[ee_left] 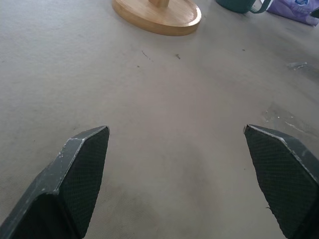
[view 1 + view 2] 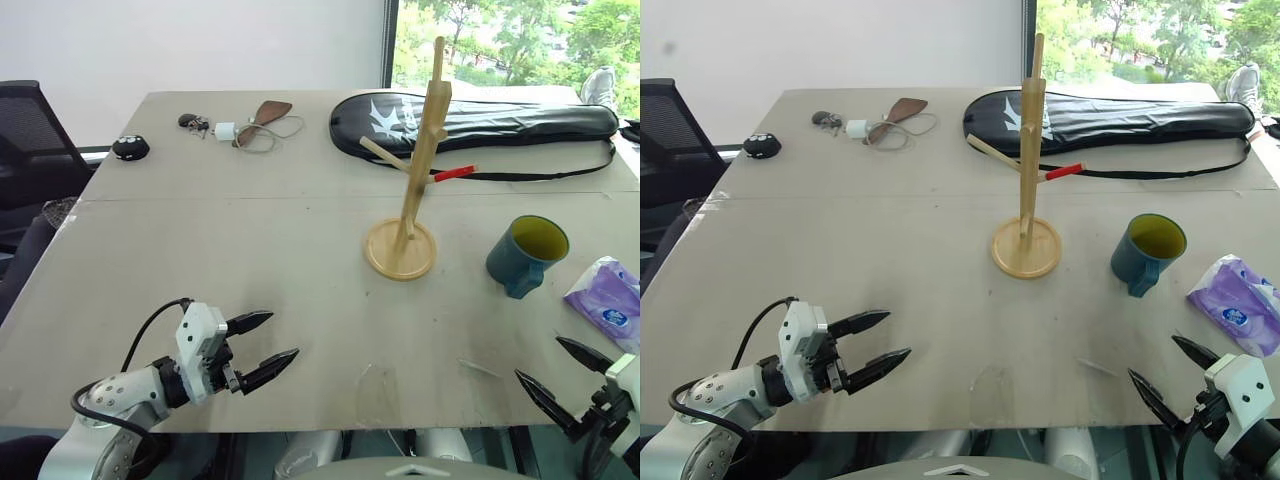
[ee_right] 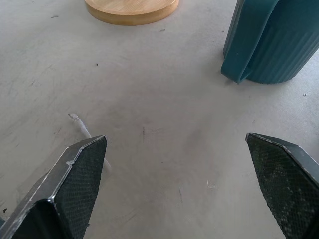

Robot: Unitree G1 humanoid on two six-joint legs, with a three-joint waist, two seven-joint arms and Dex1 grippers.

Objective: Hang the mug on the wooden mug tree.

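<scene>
Nothing is gripped yet: both the left gripper [image 2: 268,345] and right gripper [image 2: 560,372], low in the frame, have jaws apart, so next the right one must reach the mug [image 2: 526,255], standing right of the wooden mug tree [image 2: 412,190].

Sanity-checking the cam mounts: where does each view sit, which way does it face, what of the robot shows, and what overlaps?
Left eye: head, looking forward and down over the table; both arms show, left gripper and right gripper open.
Right eye: same head, same scene, tree and mug included.
Left wrist: along its own fingers, facing the tree base.
Right wrist: along its own fingers, facing the mug.
Shared: tree base and mug appear in all four.
</scene>
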